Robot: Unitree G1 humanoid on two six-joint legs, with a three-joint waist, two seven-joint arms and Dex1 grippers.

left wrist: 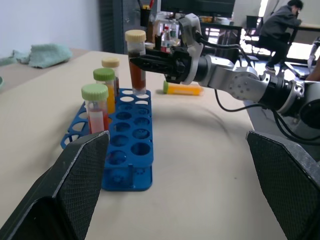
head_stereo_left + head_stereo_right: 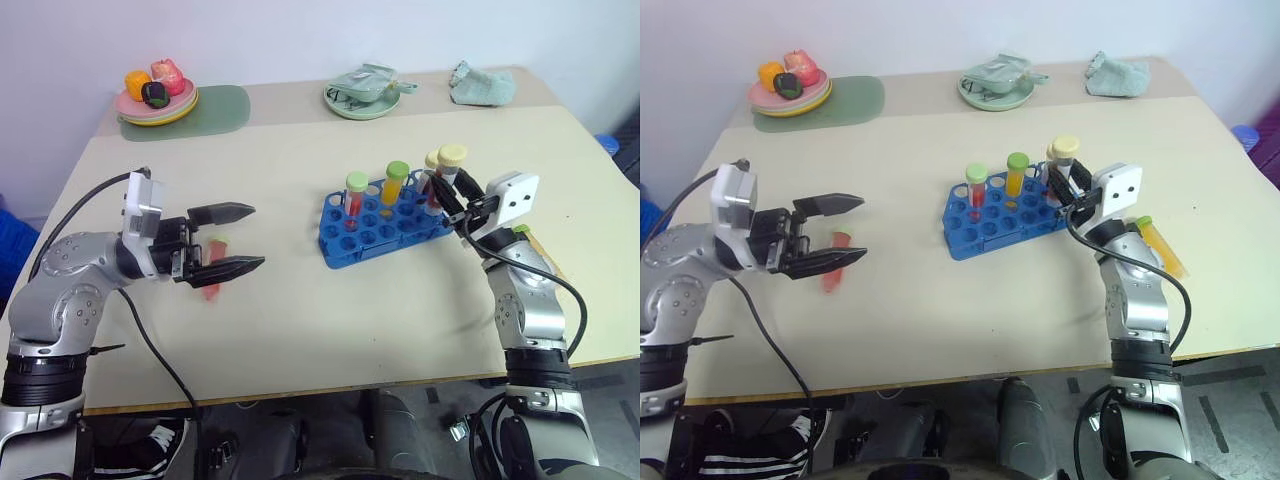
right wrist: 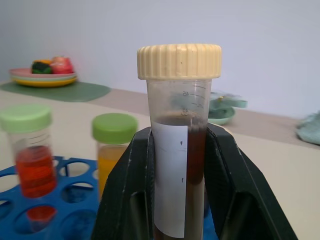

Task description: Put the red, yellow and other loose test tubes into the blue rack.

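Observation:
The blue rack (image 2: 378, 228) stands right of the table's middle. Upright in it are a red tube (image 2: 355, 196) and an orange tube (image 2: 395, 187), both green-capped, and a cream-capped tube (image 1: 111, 75). My right gripper (image 2: 452, 196) is shut on a brown tube (image 3: 176, 150) with a cream cap, held upright at the rack's right end, its tip at a hole. My left gripper (image 2: 257, 235) hangs open at the left, above a red tube (image 2: 212, 272) lying on the table. A yellow tube (image 2: 1161, 244) with a green cap lies beside my right arm.
At the back of the table are a plate of toy fruit (image 2: 157, 98) on a green mat, a green dish (image 2: 364, 96) and a teal cloth (image 2: 482, 84). A seated person (image 1: 280, 24) is far off beyond the table's right end.

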